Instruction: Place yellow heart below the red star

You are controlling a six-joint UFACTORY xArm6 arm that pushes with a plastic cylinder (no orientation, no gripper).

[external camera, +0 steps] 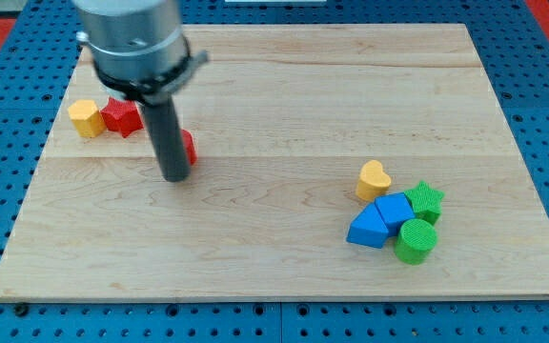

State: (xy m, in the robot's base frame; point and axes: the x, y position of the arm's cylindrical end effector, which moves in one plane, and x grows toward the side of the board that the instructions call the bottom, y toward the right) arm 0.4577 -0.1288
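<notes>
The yellow heart lies at the view's right on the wooden board, touching a cluster of blue and green blocks. The red star lies at the view's upper left, next to a yellow block on its left. My tip is on the board to the lower right of the red star and far left of the yellow heart. A second red block is mostly hidden behind the rod.
A blue cube, a blue triangular block, a green star and a green cylinder are packed together just below and right of the yellow heart. The board's edge runs along the view's bottom.
</notes>
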